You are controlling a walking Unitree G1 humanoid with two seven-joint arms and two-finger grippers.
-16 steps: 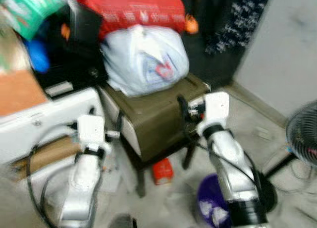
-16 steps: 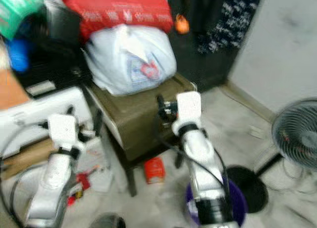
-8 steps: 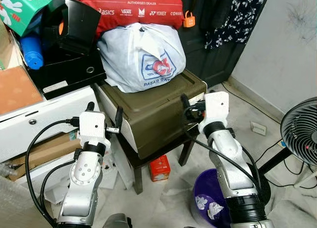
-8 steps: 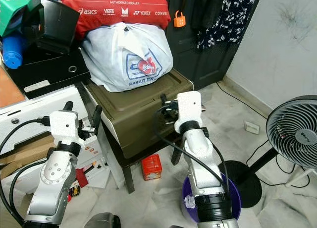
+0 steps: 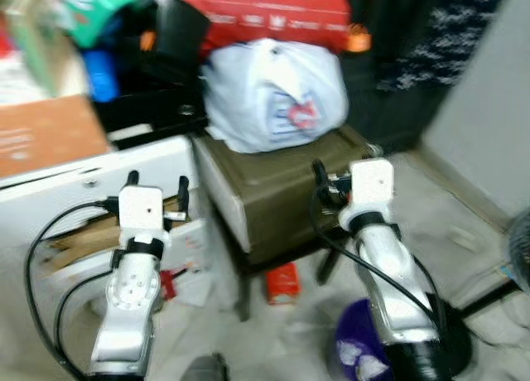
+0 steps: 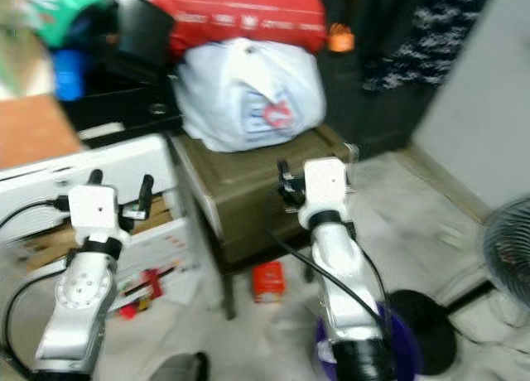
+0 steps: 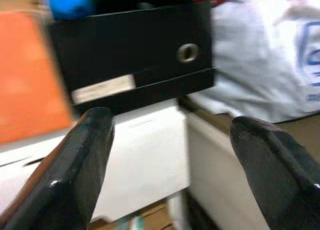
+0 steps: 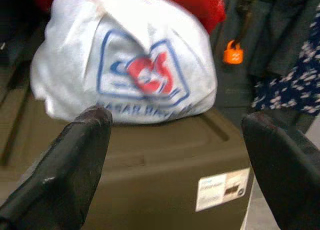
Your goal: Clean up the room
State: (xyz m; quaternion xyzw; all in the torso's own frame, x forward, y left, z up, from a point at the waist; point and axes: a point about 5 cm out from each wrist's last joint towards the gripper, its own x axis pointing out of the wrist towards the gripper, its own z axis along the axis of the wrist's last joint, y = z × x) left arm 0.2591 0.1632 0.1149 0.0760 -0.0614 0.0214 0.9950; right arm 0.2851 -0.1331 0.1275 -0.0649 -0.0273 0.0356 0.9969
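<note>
The big thing in the middle is the green-brown box [image 6: 240, 186], sitting on a dark stool. Everything else is placed around it.

On top of the box sits a fat white plastic bag [image 6: 248, 95], and a red bag [image 6: 240, 12] is behind that. To the robot's left of the box stands a white cabinet [image 5: 91, 178] with a black case [image 7: 132, 50] on it. Behind the box hang dark clothes [image 8: 280, 45].

On the floor under the front of the box lies a small red carton [image 6: 267, 282]. This looks like the thing to tidy next. A purple bin [image 6: 389, 352] sits on the floor to the robot's right of the box, near the carton and partly hidden behind the right arm.

The right gripper [image 6: 286, 186] is up high, just in front of the box, with its fingers spread wide and holding nothing. The carton lies below it and to the left, so this arm is nearer. It would have to go down low, and the stool legs stand close by.

The left gripper [image 5: 156, 190] is up by the white cabinet, also spread wide and empty. The head pictures are blurry.
</note>
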